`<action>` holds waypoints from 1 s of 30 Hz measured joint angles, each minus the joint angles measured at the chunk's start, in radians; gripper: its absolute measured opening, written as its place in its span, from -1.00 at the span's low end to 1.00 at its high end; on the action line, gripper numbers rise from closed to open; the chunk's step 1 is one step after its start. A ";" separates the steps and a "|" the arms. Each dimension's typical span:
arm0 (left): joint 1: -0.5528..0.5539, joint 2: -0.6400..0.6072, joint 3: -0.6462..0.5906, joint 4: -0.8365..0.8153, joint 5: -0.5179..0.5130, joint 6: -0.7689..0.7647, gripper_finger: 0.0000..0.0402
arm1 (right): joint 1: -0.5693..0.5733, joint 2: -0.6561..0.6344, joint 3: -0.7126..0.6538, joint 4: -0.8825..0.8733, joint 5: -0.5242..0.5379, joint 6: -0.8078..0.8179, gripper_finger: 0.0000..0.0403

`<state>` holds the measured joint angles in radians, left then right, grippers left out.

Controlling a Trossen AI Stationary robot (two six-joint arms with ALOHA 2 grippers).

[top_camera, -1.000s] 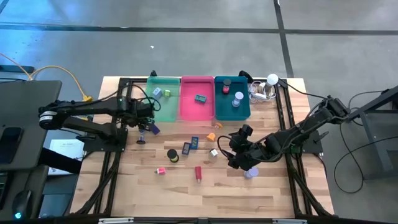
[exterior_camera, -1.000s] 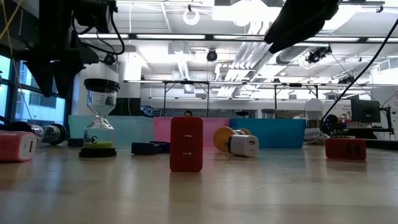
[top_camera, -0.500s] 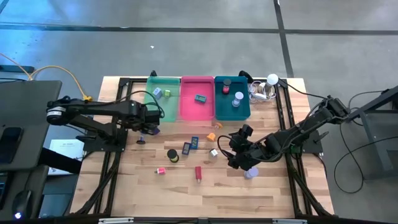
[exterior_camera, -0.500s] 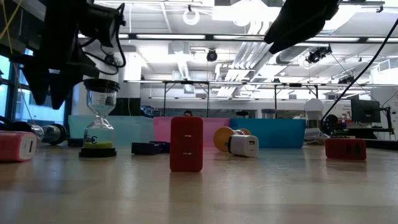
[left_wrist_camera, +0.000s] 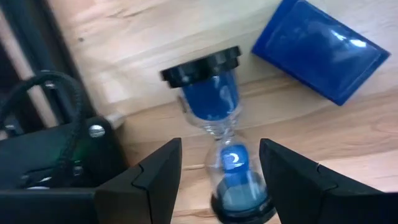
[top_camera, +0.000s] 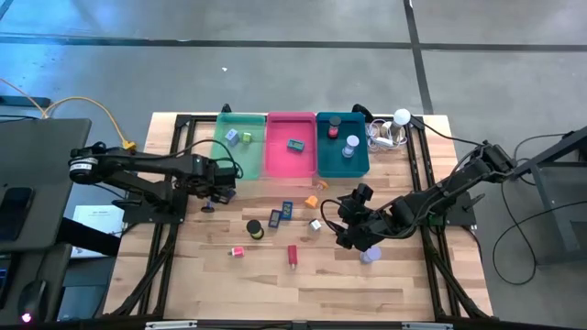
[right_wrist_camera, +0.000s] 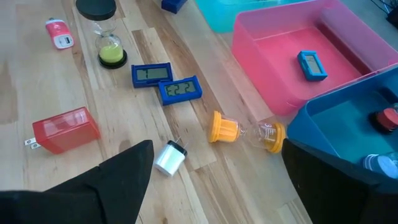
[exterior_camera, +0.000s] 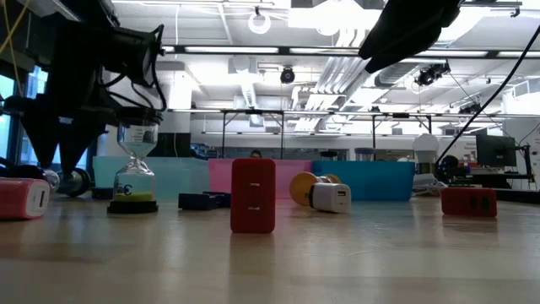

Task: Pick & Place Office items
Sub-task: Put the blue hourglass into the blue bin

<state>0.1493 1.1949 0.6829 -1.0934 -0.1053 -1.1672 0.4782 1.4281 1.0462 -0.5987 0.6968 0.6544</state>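
A small hourglass with blue sand (left_wrist_camera: 217,118) and black caps is on the wood near the table's left edge (top_camera: 209,206); upright or lying, I cannot tell. My left gripper (left_wrist_camera: 221,155) points down above it, open, one finger on either side and clear of the glass; it also shows in the high view (top_camera: 218,188). A blue block (left_wrist_camera: 320,53) lies just beyond. My right gripper (right_wrist_camera: 217,152) hangs open over the table's middle right (top_camera: 345,231), holding nothing. Loose office items lie below it: a white plug (right_wrist_camera: 169,158), an orange hourglass (right_wrist_camera: 245,132) and two blue clocks (right_wrist_camera: 166,82).
Green (top_camera: 240,151), pink (top_camera: 291,160) and teal (top_camera: 342,163) trays stand along the far edge with a few items inside. A red block (top_camera: 293,255), a pink block (top_camera: 238,250), a green-sand hourglass (top_camera: 254,228) and a lavender cylinder (top_camera: 370,256) lie on the wood.
My left gripper has sunk toward the blue hourglass, its fingers still pointing down and its jaws the same width apart. No item on the table has moved.
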 joint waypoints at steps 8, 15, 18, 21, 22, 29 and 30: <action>0.001 -0.001 -0.053 0.064 0.022 -0.001 0.03 | 0.000 0.000 0.000 0.003 0.000 0.000 0.71; 0.001 -0.001 -0.134 0.192 0.021 -0.008 0.03 | 0.000 0.000 0.000 0.004 0.000 0.000 0.71; 0.001 -0.001 -0.153 0.199 0.020 -0.015 0.03 | 0.000 0.000 0.000 0.004 0.000 0.000 0.71; 0.001 -0.001 -0.156 0.204 0.017 -0.002 0.02 | 0.000 0.000 0.000 0.004 0.000 0.000 0.71; 0.001 -0.001 -0.156 0.207 0.015 0.000 0.01 | 0.000 0.000 0.000 0.004 0.000 0.000 0.71; 0.001 -0.001 -0.156 0.221 0.012 0.000 -0.26 | 0.000 0.000 0.000 0.004 0.004 0.000 0.71; 0.001 -0.001 -0.156 0.221 0.010 0.000 -0.30 | 0.000 0.000 0.000 0.004 0.004 0.000 0.71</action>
<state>0.1501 1.1934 0.5266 -0.8720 -0.0951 -1.1676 0.4782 1.4281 1.0462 -0.5945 0.7008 0.6548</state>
